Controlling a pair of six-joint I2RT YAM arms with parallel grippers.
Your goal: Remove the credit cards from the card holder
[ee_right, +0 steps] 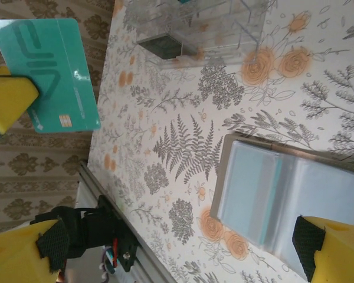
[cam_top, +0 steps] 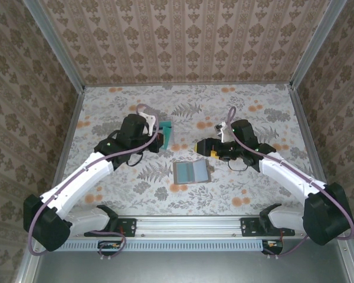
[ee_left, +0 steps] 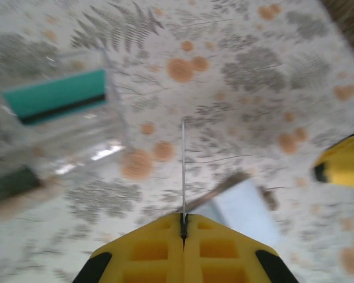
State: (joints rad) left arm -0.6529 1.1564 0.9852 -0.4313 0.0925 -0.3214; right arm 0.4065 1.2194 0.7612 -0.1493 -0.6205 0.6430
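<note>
Our right wrist sees the green card (ee_right: 53, 73) face-on, chip showing; our left wrist sees it edge-on, pinched in the clenched left gripper (ee_left: 183, 223). Our right gripper (cam_top: 202, 147) gapes empty near the card holder (ee_right: 289, 197), which lies open on the table (cam_top: 248, 188).

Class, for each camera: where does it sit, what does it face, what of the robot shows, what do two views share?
Top: overhead, from behind, looking down on the table; left arm, right arm show.
Left wrist: behind the shut left claw, pinching a card edge-on.
Right wrist: behind the open right claw, facing the holder.
Shared: the holder.
</note>
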